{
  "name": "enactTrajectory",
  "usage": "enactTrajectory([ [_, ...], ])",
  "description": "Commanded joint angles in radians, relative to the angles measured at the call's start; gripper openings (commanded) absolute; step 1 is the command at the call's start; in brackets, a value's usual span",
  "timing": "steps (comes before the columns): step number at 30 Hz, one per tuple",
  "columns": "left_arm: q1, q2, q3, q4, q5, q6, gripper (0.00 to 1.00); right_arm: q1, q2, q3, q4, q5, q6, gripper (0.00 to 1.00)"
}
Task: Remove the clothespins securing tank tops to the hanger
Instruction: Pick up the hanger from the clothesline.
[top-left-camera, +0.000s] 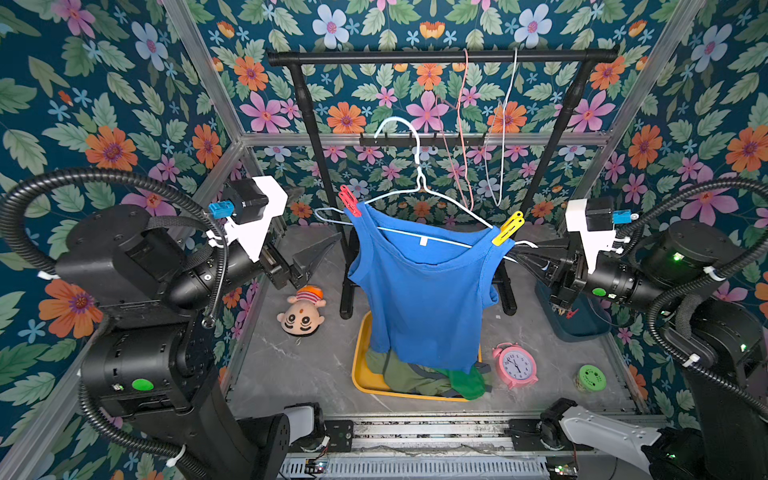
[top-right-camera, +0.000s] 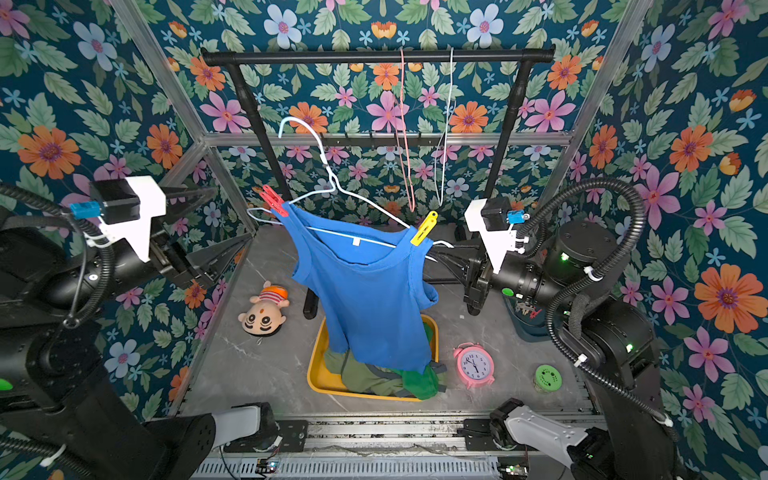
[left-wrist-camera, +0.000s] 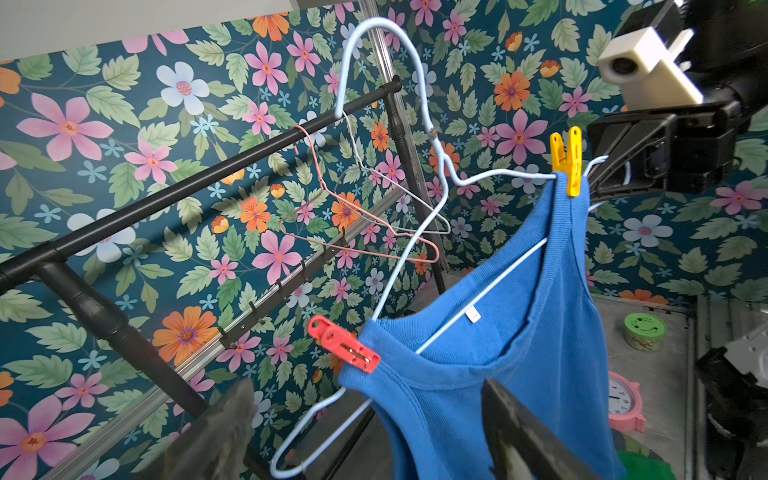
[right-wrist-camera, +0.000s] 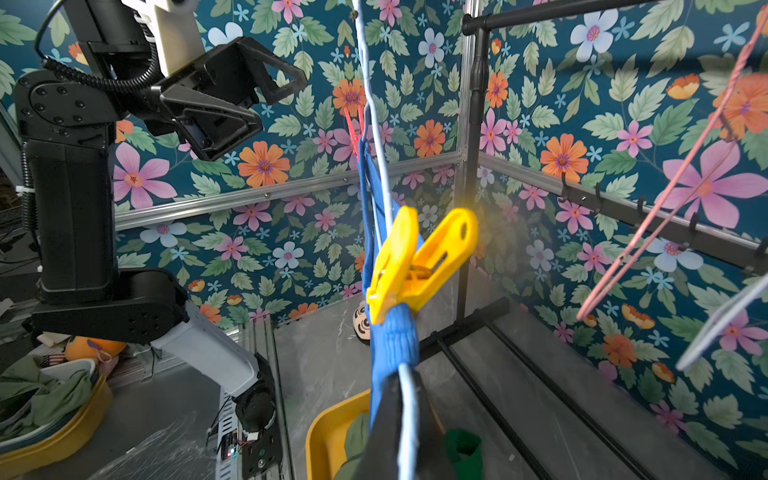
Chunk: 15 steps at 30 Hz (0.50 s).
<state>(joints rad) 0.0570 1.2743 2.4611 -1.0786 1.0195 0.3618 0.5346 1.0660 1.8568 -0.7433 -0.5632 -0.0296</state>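
This is a robotics lab test cell dressed up as a homely corner. An aluminium frame (top-left-camera: 540, 140) carries flat panels of floral wallpaper (top-left-camera: 104, 104) around a grey marble-look tabletop (top-left-camera: 307, 365). Two black robot arms, the left arm (top-left-camera: 137, 266) and the right arm (top-left-camera: 685, 270), stand on a metal rail (top-left-camera: 415, 432) with a bare circuit board (top-left-camera: 316, 465) and corrugated cable conduit (top-left-camera: 104, 176). Staged props include a small garment rack (top-left-camera: 374, 57), plush doll (top-left-camera: 300, 311), pink alarm clock (top-left-camera: 515, 365), green-lidded jar (top-left-camera: 591, 377) and yellow tray (top-left-camera: 358, 374).
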Motion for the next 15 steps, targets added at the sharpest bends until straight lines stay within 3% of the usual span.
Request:
enactTrajectory([
  [1,0.024,0.008,-0.018,-0.011,0.131,-0.013,0.88,0.001,0.005,-0.025,0.049,-0.044,0.008,0.00],
  [5,0.052,0.008,-0.053,-0.001,0.230,-0.027,0.89,0.001,-0.012,-0.098,0.092,-0.072,0.012,0.00],
  [15,0.058,0.018,-0.190,0.043,0.346,-0.050,0.94,0.001,0.011,-0.155,0.159,-0.168,0.041,0.00],
])
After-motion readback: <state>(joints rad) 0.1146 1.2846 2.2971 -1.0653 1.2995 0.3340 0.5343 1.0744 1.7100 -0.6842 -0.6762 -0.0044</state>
